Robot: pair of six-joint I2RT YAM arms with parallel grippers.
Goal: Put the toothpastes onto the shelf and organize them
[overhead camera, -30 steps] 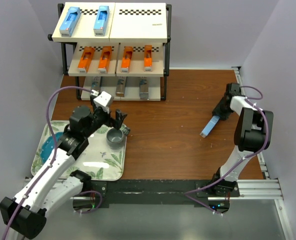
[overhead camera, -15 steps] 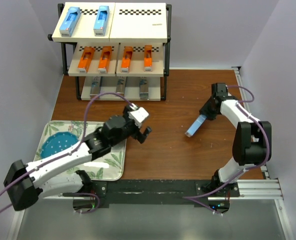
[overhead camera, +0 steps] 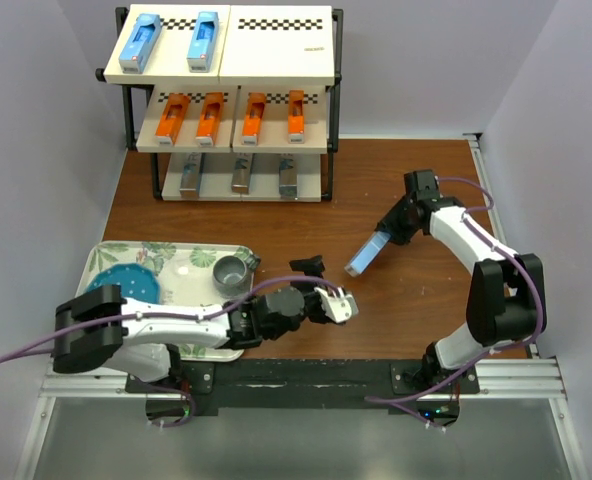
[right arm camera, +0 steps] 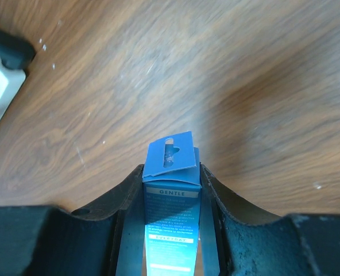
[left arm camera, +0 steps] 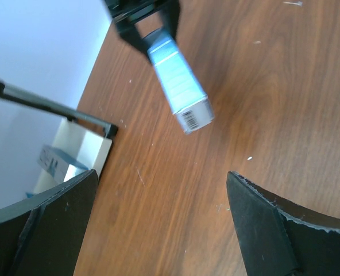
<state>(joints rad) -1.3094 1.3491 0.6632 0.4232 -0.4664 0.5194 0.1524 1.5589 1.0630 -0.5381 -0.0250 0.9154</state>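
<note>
Toothpaste box in light blue is travelling leftward toward the middle of the wooden surface, with the right hand clamping firmly onto its sides at one end. The left arm is swinging off the leaf-patterned tray and stretching low along the near edge, its left hand gaping fully wide, gripping nothing, and facing the box. A handover is probably beginning. The shelf is standing well apart at the far left.
</note>
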